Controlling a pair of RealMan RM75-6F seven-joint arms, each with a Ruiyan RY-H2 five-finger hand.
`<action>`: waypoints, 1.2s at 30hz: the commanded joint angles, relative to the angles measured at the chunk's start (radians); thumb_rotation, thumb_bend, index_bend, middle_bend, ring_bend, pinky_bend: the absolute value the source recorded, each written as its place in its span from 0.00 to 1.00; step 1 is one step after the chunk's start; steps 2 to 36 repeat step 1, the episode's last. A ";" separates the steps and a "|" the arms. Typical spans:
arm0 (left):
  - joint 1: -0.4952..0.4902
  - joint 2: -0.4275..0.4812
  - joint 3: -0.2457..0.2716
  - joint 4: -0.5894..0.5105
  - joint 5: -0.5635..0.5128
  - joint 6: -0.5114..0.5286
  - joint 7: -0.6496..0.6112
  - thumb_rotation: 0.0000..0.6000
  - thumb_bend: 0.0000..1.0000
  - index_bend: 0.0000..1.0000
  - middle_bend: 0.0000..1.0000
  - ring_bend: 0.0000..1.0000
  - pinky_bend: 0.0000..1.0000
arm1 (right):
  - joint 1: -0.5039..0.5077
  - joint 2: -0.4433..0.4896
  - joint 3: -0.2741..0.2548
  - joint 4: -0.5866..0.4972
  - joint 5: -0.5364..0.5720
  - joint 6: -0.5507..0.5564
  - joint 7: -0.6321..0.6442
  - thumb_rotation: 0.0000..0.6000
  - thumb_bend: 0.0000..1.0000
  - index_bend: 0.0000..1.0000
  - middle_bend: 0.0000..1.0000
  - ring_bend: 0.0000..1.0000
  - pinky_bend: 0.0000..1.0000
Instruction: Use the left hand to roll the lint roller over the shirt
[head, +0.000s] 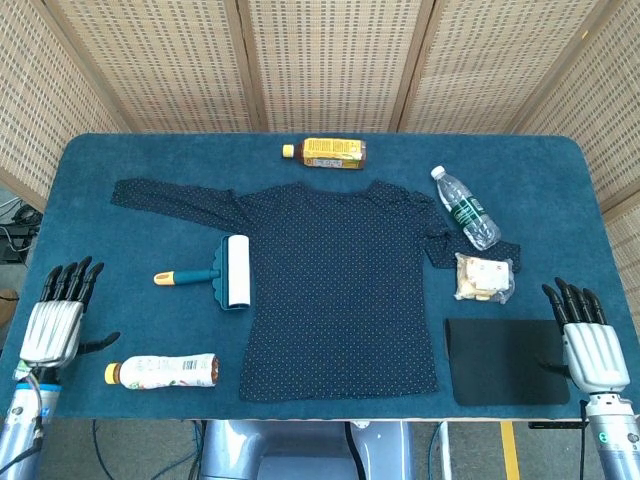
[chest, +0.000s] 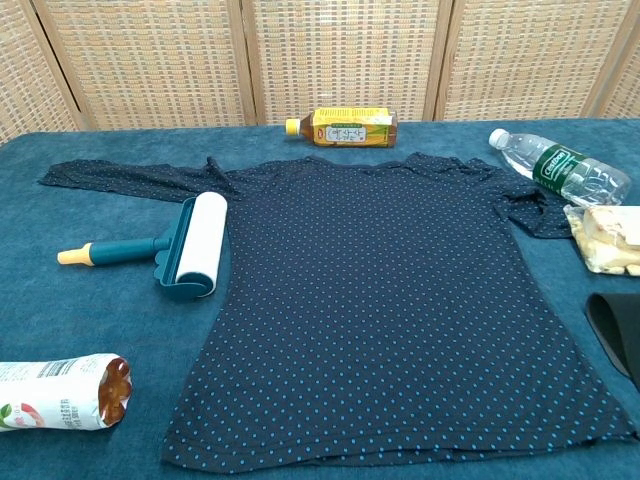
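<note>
The dark dotted shirt (head: 340, 285) (chest: 390, 300) lies flat in the middle of the blue table, one sleeve stretched to the left. The lint roller (head: 225, 273) (chest: 180, 243) lies at the shirt's left edge, white roll beside the cloth, teal handle with a yellow tip pointing left. My left hand (head: 58, 315) hovers at the table's near-left edge, far from the roller, fingers spread and holding nothing; the chest view does not show it. My right hand (head: 588, 335) is open at the near-right edge, beside the black mat.
A yellow tea bottle (head: 325, 152) lies behind the shirt. A clear water bottle (head: 466, 208) and a snack bag (head: 484, 277) sit at the right. A black mat (head: 505, 360) lies near right. A pale drink bottle (head: 160, 371) lies near left.
</note>
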 joint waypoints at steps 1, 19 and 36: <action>0.056 0.017 0.023 0.025 0.037 0.022 -0.056 1.00 0.04 0.00 0.00 0.00 0.00 | -0.001 0.000 -0.001 -0.002 -0.005 0.006 -0.001 1.00 0.05 0.00 0.00 0.00 0.00; 0.056 0.017 0.023 0.025 0.037 0.022 -0.056 1.00 0.04 0.00 0.00 0.00 0.00 | -0.001 0.000 -0.001 -0.002 -0.005 0.006 -0.001 1.00 0.05 0.00 0.00 0.00 0.00; 0.056 0.017 0.023 0.025 0.037 0.022 -0.056 1.00 0.04 0.00 0.00 0.00 0.00 | -0.001 0.000 -0.001 -0.002 -0.005 0.006 -0.001 1.00 0.05 0.00 0.00 0.00 0.00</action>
